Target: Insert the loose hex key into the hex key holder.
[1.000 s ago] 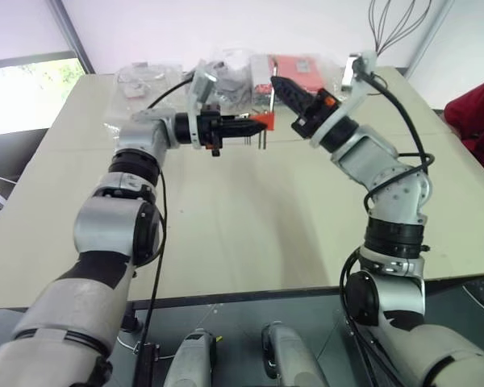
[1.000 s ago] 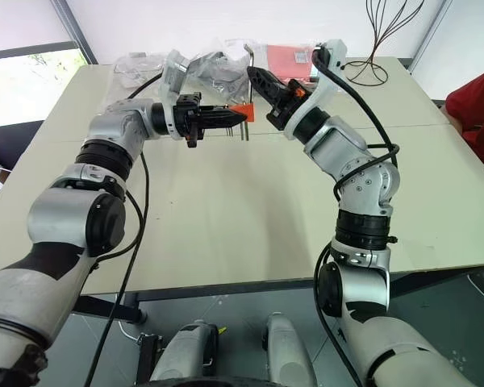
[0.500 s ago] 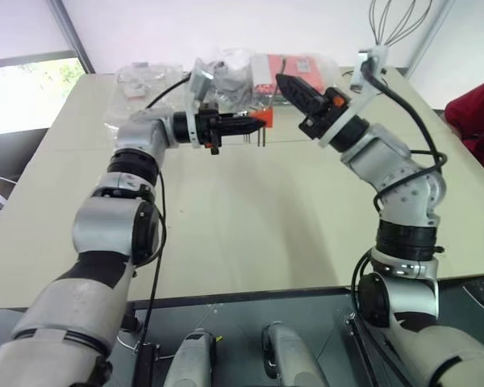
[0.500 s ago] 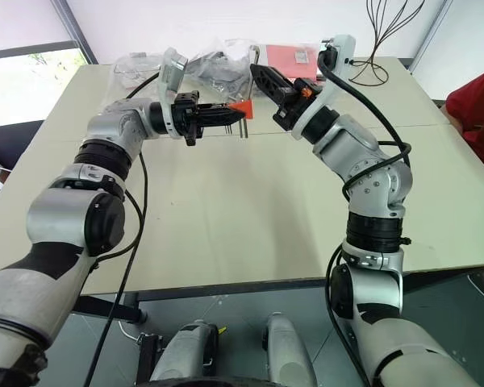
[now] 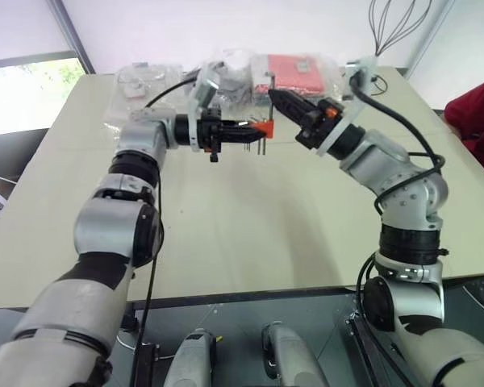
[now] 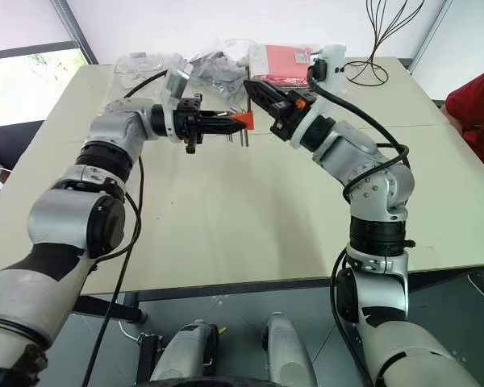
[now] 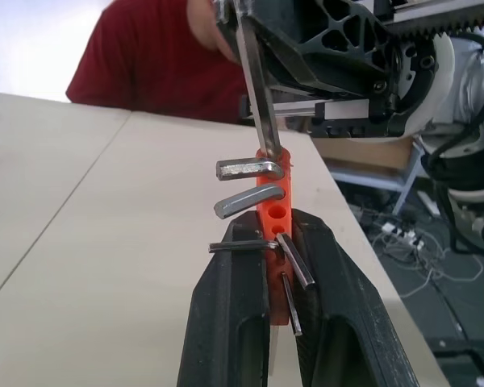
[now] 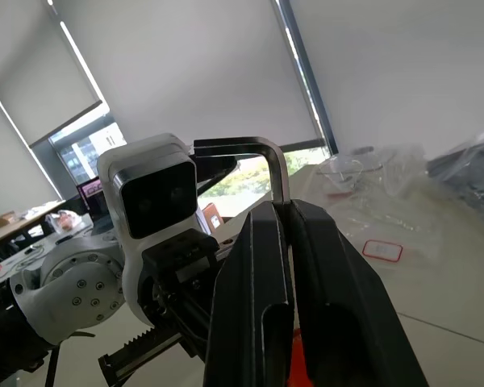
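Step in hand: the insertion itself, by my reading; both parts are lifted off the table (image 5: pixel 226 226) and brought together in mid-air between the arms
Left gripper (image 7: pixel 268 300): points sideways toward the other arm, its jaws pinching the hex key holder (image 7: pixel 274 211) by its lower part
Hex key holder: a small red-orange block held upright between the black fingers, several short silver keys (image 7: pixel 246 200) sticking out of it, and at least one bare hole showing on its face
Right gripper (image 8: pixel 284 211): reaches in from the other side, jaws pressed together on the loose hex key (image 8: pixel 262 160), gripping its long leg so that the bend and short leg stand clear past the fingertips
Loose hex key: in the left wrist view its straight shank (image 7: pixel 256 85) comes down to the top of the holder; whether the tip is already seated or only resting on the rim I cannot tell
Next move calls for: keeping the shank in line with the hole and pushing gently along it while the left arm holds the block steady; any tilt would likely jam the key or twist the holder in its grip
Background: clear plastic bags (image 5: pixel 226 68) and a flat red packet (image 5: pixel 298 71) lie at the far edge of the table; a person in a red top (image 7: pixel 157 60) is beyond
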